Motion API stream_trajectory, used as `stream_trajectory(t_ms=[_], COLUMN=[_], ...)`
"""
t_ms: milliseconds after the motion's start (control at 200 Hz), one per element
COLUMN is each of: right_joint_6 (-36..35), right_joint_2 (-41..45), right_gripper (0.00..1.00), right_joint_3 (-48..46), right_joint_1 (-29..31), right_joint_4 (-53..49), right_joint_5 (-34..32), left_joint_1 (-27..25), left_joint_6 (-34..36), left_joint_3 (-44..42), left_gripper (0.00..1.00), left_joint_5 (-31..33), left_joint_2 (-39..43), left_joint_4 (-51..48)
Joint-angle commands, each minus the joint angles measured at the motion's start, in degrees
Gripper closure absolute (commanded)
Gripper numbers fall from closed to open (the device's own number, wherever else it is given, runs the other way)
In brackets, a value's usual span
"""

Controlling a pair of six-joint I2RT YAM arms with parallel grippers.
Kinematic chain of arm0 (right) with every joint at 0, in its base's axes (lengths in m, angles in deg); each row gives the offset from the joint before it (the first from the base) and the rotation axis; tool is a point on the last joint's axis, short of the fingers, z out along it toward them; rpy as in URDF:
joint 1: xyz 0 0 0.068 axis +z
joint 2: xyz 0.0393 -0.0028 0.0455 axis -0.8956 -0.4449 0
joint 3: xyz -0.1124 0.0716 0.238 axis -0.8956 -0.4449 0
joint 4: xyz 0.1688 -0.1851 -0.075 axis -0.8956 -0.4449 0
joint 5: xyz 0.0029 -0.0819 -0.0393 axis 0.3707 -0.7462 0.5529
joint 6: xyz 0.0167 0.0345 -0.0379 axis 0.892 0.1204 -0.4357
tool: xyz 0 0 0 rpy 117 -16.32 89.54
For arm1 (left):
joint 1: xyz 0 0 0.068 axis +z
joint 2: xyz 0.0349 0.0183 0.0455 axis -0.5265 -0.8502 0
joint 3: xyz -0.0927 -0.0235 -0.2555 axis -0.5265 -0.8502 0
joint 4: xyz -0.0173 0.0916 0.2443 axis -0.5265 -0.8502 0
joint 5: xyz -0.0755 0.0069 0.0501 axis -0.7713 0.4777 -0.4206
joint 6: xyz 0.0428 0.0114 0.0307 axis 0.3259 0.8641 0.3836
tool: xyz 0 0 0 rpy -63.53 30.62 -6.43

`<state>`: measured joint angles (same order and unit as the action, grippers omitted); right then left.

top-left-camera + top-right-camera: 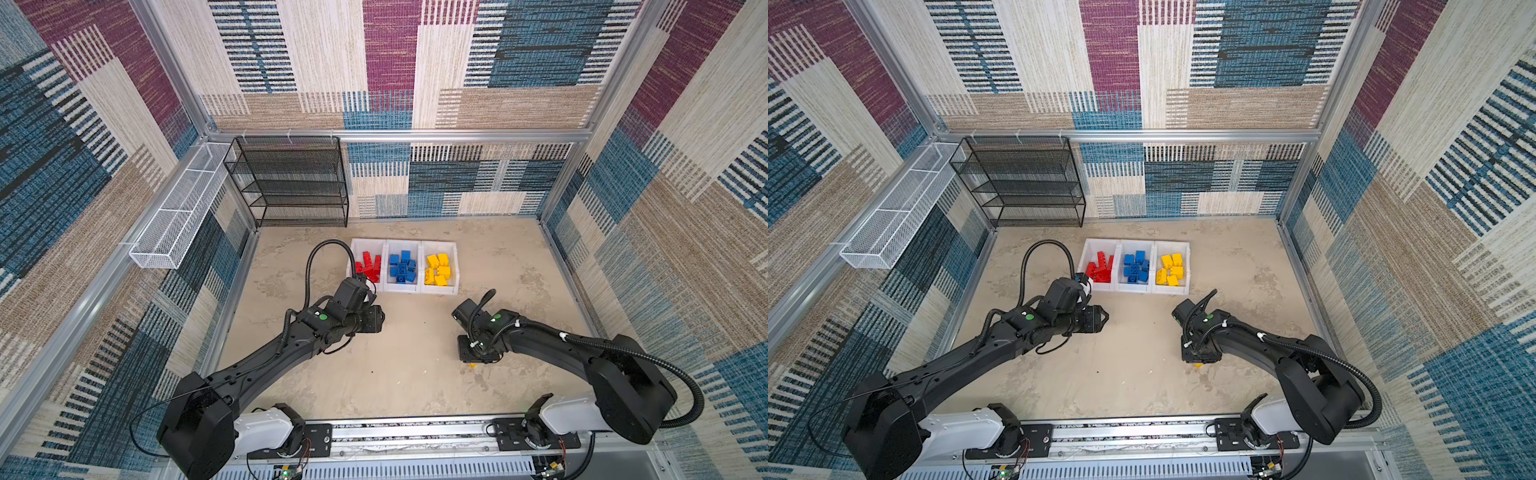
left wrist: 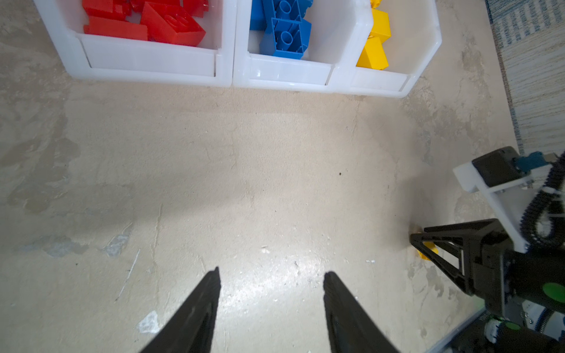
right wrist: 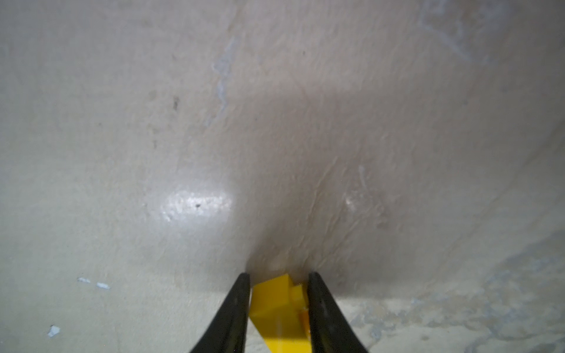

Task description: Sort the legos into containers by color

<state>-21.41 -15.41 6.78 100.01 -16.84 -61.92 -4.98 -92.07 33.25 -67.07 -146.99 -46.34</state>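
Yellow lego (image 3: 279,308) clamped between the jaws of the right gripper (image 3: 278,275), low over the table (image 1: 415,374)

The brick is judged light, rigid and slick-sided; two flat opposite faces are best taken squarely, yet here it sits skewed and may twist; whether it is lifted cannot be told; the left gripper (image 2: 272,273) is held open and empty before the containers (image 1: 440,291), where red, blue and yellow bricks lie parted; the table is somewhat glossy and scuffed; patterned fabric walls (image 1: 498,104) enclose it.
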Motion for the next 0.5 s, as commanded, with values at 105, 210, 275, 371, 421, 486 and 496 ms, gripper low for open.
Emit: stream_trajectory(t_ms=[105,210,275,371,421,486,496], right_joint_6=[2.0,2.3,2.2,0.4,-1.6,-4.7,-5.2], right_joint_2=[-0.1,0.2,0.3,-1.0,-3.0,-6.2,-6.8], right_gripper=[0.73,0.74,0.75,0.75,0.75,0.75,0.75], right_joint_3=[-0.3,0.2,1.6,6.7,11.0,17.3,18.2], right_joint_1=[0.1,0.1,0.1,-0.4,-1.6,-3.9,-4.3], right_joint_4=[-0.5,-0.6,-0.3,0.4,0.9,2.1,2.4], right_joint_5=[-0.7,-0.9,-0.8,-1.6,-1.8,-1.5,-1.4], left_joint_1=[0.1,0.0,0.1,0.0,0.0,0.0,0.0], left_joint_6=[-0.4,-0.4,-0.4,-0.1,0.0,0.0,0.0], left_joint_3=[-0.3,-0.4,-0.4,-0.3,-0.3,-0.6,-0.6], left_gripper=[0.42,0.42,0.42,0.42,0.42,0.42,0.42], left_joint_5=[0.1,0.1,0.3,0.8,1.4,2.3,2.6], left_joint_2=[0.5,0.6,0.9,1.3,1.7,2.4,2.6], left_joint_4=[-0.2,-0.2,-0.3,-1.0,-1.5,-2.2,-2.1])
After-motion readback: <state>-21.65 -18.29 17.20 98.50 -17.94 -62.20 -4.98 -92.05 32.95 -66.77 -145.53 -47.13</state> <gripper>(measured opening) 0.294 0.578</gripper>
